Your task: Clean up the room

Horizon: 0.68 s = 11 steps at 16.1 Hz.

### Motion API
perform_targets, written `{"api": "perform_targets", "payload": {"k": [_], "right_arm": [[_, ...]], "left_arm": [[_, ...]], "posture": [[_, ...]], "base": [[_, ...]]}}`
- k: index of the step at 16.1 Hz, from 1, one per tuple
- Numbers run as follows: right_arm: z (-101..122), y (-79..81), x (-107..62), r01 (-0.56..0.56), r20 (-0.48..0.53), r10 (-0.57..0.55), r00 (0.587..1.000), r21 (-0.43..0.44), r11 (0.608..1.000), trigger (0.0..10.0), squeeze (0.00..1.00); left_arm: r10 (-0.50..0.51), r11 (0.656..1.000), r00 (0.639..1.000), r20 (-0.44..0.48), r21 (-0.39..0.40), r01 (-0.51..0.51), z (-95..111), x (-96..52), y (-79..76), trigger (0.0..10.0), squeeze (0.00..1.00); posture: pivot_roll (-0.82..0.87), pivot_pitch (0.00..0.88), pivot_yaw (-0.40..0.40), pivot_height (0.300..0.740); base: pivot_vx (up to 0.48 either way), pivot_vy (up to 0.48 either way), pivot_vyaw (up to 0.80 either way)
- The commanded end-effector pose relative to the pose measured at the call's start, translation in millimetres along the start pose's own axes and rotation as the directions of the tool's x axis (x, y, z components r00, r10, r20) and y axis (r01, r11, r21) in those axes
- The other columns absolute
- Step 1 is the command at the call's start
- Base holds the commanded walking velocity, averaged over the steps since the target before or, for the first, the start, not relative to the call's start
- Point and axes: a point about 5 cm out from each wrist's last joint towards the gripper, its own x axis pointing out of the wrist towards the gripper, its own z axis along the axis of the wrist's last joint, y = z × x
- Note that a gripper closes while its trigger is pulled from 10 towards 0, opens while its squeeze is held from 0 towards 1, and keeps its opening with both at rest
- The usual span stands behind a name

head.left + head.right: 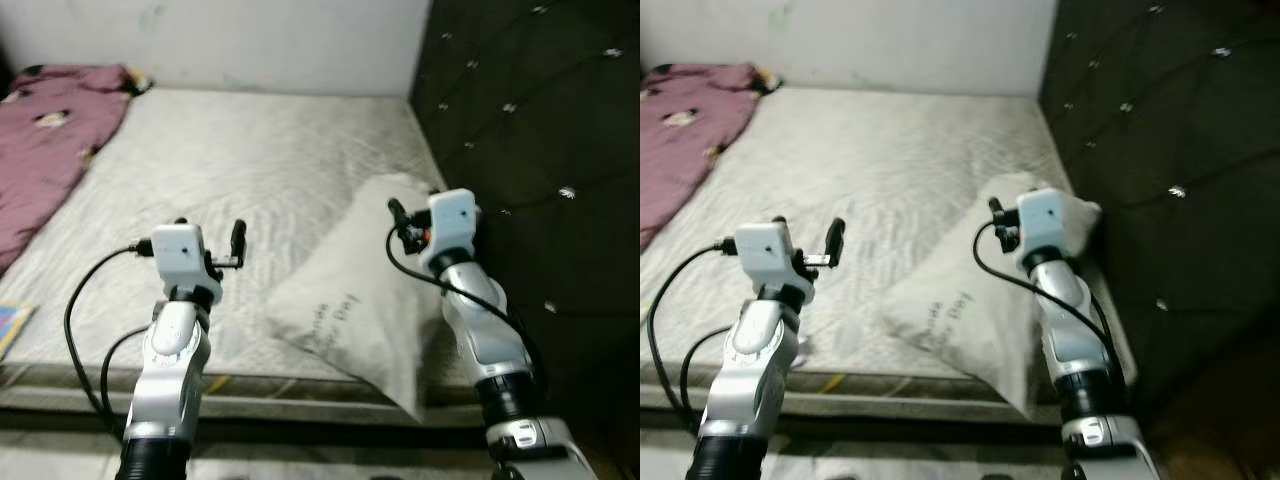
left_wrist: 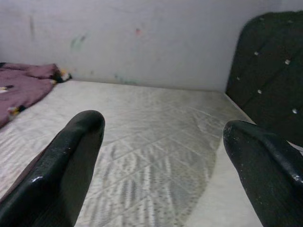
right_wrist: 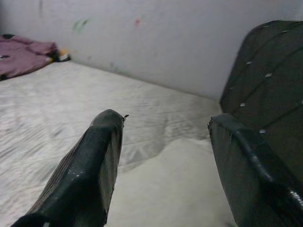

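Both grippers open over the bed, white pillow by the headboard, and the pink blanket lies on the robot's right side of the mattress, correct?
Not quite. The left eye view shows the pink blanket on the robot's left side. Otherwise right: left gripper and right gripper open, white pillow by the headboard.

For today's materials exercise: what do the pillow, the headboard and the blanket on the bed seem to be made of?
Pillow: pale woven cloth, matte, soft creases, printed lettering.
Headboard: dark padded upholstery, probably leatherette, tufted with shiny studs.
Blanket: purplish soft fabric, likely fleece or cotton, lying rumpled.
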Motion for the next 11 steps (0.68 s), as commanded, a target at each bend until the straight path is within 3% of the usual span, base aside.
{"api": "perform_targets", "payload": {"k": [1,4,11], "right_arm": [[0.8,9.0,-0.4,-0.024,0.007,0.024,1.000,0.009,1.000,10.0,0.00],[-12.4,3.0,-7.2,-0.039,-0.045,0.039,0.998,0.004,0.999,10.0,0.00],[-8.6,-0.7,-2.6,-0.032,-0.046,0.032,0.998,-0.002,0.999,10.0,0.00]], "left_arm": [[0.025,1.000,1.000,-0.011,0.019,-0.025,-0.1,-3.4,10.1,10.0,0.00],[0.070,0.998,0.997,-0.044,0.008,-0.069,-12.1,-14.6,10.9,10.0,0.00],[0.065,0.998,0.996,-0.058,0.025,-0.063,-10.4,-23.4,13.9,10.0,0.00]], "posture": [[-0.01,0.000,-0.011,0.740],[0.01,0.000,-0.044,0.740],[0.01,0.000,-0.050,0.740]], "base": [[0.000,0.480,0.00],[0.000,0.480,0.00],[0.000,0.480,0.00]]}}
